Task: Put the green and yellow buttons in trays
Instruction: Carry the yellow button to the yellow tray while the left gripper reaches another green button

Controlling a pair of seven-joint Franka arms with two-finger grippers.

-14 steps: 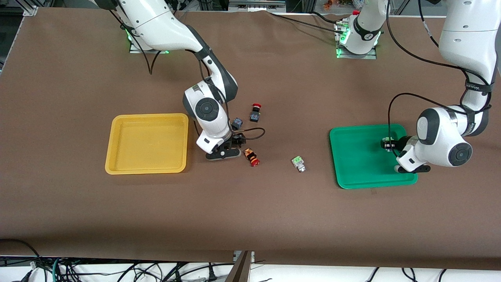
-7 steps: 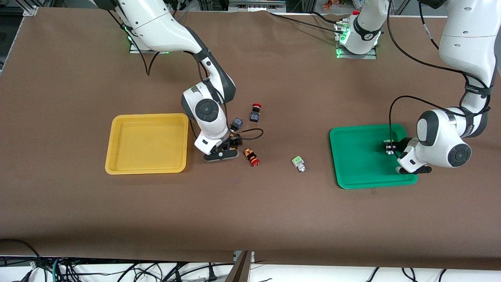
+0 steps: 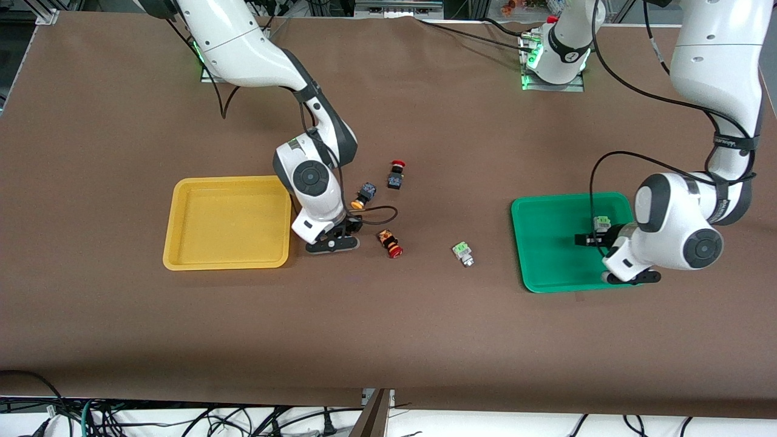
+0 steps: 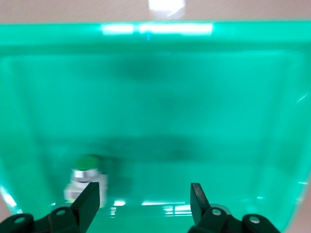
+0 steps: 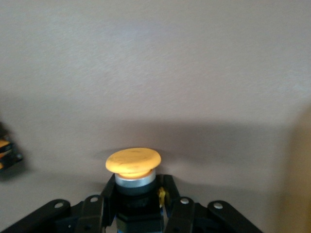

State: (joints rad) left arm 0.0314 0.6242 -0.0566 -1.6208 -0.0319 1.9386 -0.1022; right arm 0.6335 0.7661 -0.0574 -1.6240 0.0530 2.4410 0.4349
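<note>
My right pincer point(image 5: 138, 206), clenched on an orange-yellow capped dark push-button point(image 5: 133, 164), is over the brown counter point(image 3: 388, 315) beside the shallow yellow plastic tray point(image 3: 182, 203); I should clear its rim before lowering. My left pincer point(image 4: 145, 200) is released over the shallow green plastic tray point(image 4: 160, 87), its pale grey green-topped button point(image 4: 86, 170) lying inside.

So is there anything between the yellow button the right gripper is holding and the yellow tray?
Nothing visible. The right gripper, shut on the yellow button, is beside the yellow tray, with only bare table between them.
</note>
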